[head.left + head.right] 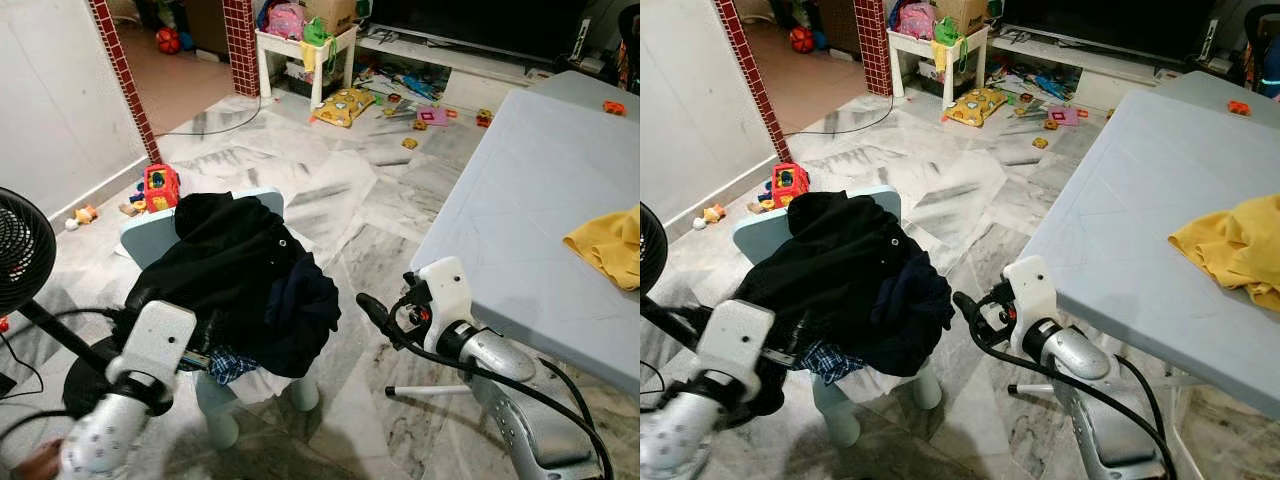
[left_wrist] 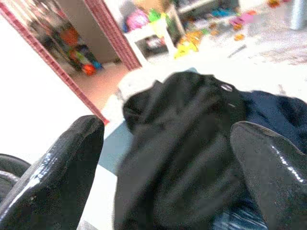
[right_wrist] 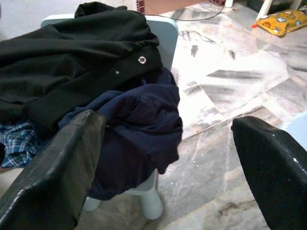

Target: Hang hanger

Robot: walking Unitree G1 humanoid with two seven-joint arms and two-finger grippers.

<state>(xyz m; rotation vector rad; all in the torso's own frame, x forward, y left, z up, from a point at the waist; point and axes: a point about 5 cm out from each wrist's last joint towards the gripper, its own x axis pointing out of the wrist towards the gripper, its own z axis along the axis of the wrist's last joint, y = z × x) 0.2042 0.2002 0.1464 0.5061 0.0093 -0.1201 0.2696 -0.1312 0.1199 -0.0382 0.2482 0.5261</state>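
While the head views are taking in the whole room, the wrist views are crowding in on the laundry. The left gripper (image 2: 168, 167) is reaching toward the black garment (image 1: 215, 265), its fingers (image 2: 57, 177) standing wide apart with dark cloth between them but not pinched. The right gripper (image 3: 168, 163) is hanging just to the side of the pile, its fingers likewise spread wide, with the navy garment (image 3: 139, 129) lying ahead of them, nearer one finger, and marble floor (image 3: 216, 91) beyond.

From the right wrist a metal snap (image 3: 142, 59) is showing on the black cloth, and a scrap of blue plaid fabric (image 3: 17, 139) is peeking from under the heap. The small pale-blue chair (image 1: 150, 232) is carrying everything, its seat buried and only its back and legs showing.

Beside the right arm, the grey table (image 1: 1120, 230) is bearing a yellow cloth (image 1: 1230, 250), cut off at the frame's edge. A black fan (image 1: 20, 250) is standing beside the left arm, also cut off.

I cannot make out any hanger; if one is in the pile, the clothes are covering it. The left wrist picture is blurred.
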